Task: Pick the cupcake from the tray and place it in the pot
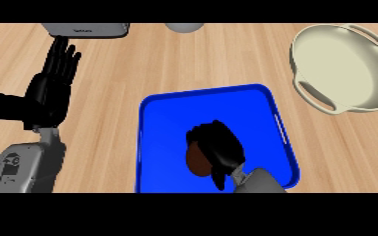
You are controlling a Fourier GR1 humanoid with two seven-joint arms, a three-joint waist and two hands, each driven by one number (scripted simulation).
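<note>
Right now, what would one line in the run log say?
right hand: curled over cupcake on blue tray | left hand: open, resting at left | pot: empty, far right

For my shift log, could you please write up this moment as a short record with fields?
surface: wooden counter
tray: blue tray, near the view's lower middle
cupcake: brown cupcake on the tray, mostly hidden
right robot hand: right robot hand curled round the cupcake, over the tray
left robot hand: left robot hand open, fingers up, resting at the left edge
pot: cream pot at upper right, nothing seen inside
other items: grey appliance and grey round object at the far edge
</note>
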